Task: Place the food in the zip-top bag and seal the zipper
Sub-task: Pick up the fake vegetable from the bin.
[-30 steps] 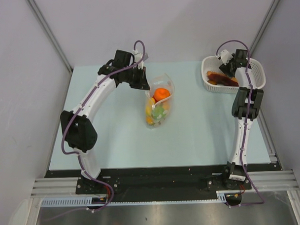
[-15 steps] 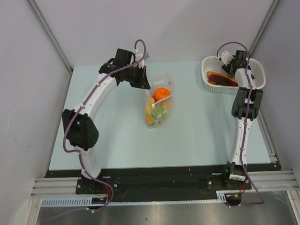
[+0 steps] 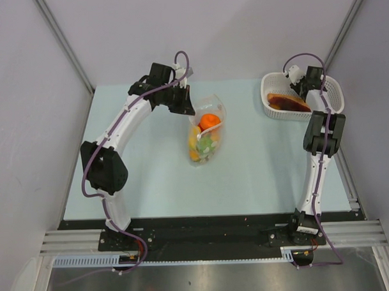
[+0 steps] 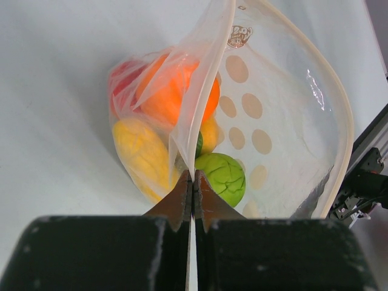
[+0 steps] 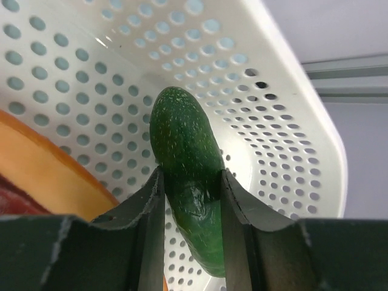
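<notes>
Mid-frame in the top view, the bag (image 3: pixel 207 129) holds several toy foods (image 3: pixel 208 121), its mouth unsealed. The left gripper (image 4: pixel 193 182) pinches its rim. Upper right, the right gripper (image 5: pixel 192 176) clasps a green vegetable (image 5: pixel 182 133) inside the basket (image 5: pixel 273 91); an orange-red piece (image 3: pixel 286 103) waits.

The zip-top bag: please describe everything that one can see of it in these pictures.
The zip-top bag is a clear, floppy plastic pouch printed with pale dots. It lies on the table near the middle, its mouth gaping open towards the far side. Inside are an orange piece, a yellow one, a round green one and something red. The left gripper pinches one mouth edge between its shut fingers. The zipper is not sealed.
</notes>
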Robot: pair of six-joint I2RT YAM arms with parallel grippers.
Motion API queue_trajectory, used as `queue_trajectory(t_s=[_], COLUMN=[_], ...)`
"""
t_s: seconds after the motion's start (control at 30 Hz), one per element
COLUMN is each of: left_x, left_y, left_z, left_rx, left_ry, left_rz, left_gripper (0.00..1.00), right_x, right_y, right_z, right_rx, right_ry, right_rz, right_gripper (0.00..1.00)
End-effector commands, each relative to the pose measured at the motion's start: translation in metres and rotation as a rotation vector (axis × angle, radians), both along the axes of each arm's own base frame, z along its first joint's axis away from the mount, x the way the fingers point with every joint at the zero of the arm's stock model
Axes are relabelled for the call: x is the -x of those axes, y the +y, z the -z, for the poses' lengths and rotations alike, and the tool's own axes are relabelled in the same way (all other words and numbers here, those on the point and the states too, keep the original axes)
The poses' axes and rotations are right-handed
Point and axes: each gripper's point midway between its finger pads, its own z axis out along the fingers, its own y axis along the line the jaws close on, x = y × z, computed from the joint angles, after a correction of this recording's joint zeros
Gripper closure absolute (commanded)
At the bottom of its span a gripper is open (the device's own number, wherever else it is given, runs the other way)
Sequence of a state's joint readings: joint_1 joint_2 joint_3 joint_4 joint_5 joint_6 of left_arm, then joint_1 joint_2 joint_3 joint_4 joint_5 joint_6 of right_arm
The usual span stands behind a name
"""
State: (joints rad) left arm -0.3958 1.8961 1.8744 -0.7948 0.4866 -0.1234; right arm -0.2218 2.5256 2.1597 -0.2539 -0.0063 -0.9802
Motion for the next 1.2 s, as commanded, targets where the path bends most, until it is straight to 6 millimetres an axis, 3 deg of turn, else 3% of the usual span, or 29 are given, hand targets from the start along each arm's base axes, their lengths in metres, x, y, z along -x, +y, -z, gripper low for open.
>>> queue_trajectory(t_s=[0.0,0.23,0.33,0.37,0.43,0.47,0.63,0.9,0.97,1.03,1.07,1.13,1.17], left_x=[0.002,0.006,0.007,0.007,0.008,0.009,0.012,0.015,0.015,0.017,0.019,0.02,0.022], left_y=[-0.002,-0.001,-0.001,-0.001,-0.002,-0.003,-0.005,-0.007,-0.007,-0.006,-0.005,-0.005,-0.004], left_z=[-0.027,-0.027,-0.03,-0.032,-0.031,-0.031,-0.034,-0.033,-0.033,-0.035,-0.033,-0.034,-0.034], left_rx=[0.048,0.051,0.056,0.059,0.062,0.064,0.079,0.1,0.11,0.12,0.121,0.129,0.129], left_ry=[-0.061,-0.064,-0.071,-0.076,-0.075,-0.077,-0.084,-0.084,-0.083,-0.083,-0.076,-0.082,-0.083], left_rz=[0.013,0.015,0.015,0.014,0.015,0.015,0.018,-0.011,-0.026,-0.04,-0.044,-0.051,-0.055], left_gripper=[1.0,1.0,1.0,1.0,1.0,1.0,1.0,1.0,1.0,1.0,1.0,1.0,1.0], right_x=[-0.009,0.003,0.013,0.018,0.027,0.036,0.076,0.149,0.173,0.192,0.204,0.215,0.228], right_y=[0.011,0.033,0.05,0.061,0.079,0.092,0.164,0.273,0.305,0.339,0.35,0.371,0.397], right_z=[-0.1,-0.155,-0.194,-0.217,-0.238,-0.264,-0.316,-0.359,-0.355,-0.363,-0.346,-0.348,-0.348], right_rx=[-0.063,-0.166,-0.242,-0.273,-0.372,-0.413,-0.708,-1.297,-1.437,-1.619,-1.66,-1.709,-1.721], right_ry=[-0.217,-0.301,-0.359,-0.392,-0.417,-0.45,-0.434,-0.279,-0.195,-0.124,-0.073,-0.05,-0.006], right_rz=[0.002,0.006,0.001,-0.022,-0.029,-0.051,-0.163,-0.183,-0.173,-0.154,-0.119,-0.089,-0.106], right_gripper=[1.0,1.0,1.0,1.0,1.0,1.0,1.0,1.0,1.0,1.0,1.0,1.0,1.0])
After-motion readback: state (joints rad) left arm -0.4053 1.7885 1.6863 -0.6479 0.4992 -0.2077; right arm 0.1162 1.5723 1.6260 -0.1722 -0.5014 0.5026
